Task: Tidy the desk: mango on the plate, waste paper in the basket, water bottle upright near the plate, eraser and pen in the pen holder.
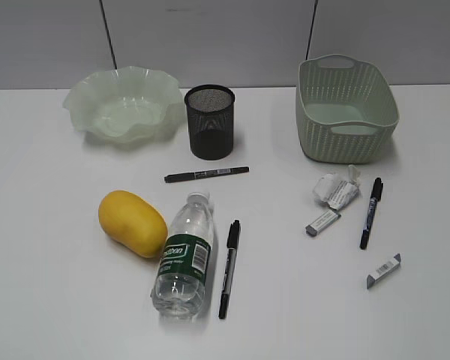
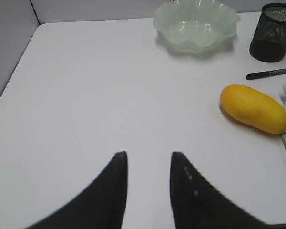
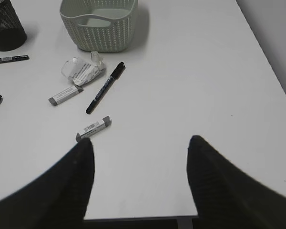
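Observation:
The mango (image 1: 132,223) lies left of centre, against the water bottle (image 1: 184,259), which lies on its side. The plate (image 1: 123,103) is at the back left, the pen holder (image 1: 210,121) beside it, and the basket (image 1: 345,109) at the back right. The waste paper (image 1: 335,190) lies in front of the basket. Two erasers (image 1: 322,222) (image 1: 383,270) and three pens (image 1: 207,175) (image 1: 229,268) (image 1: 371,211) lie on the table. Neither gripper shows in the exterior view. My left gripper (image 2: 148,155) is open and empty over bare table, left of the mango (image 2: 253,108). My right gripper (image 3: 140,140) is open and empty near the front edge, by an eraser (image 3: 93,128).
The white table (image 1: 52,285) has a grey wall behind it. The left wrist view shows the table's left edge (image 2: 12,74). The right wrist view shows the front edge (image 3: 133,218) and the right edge (image 3: 269,67).

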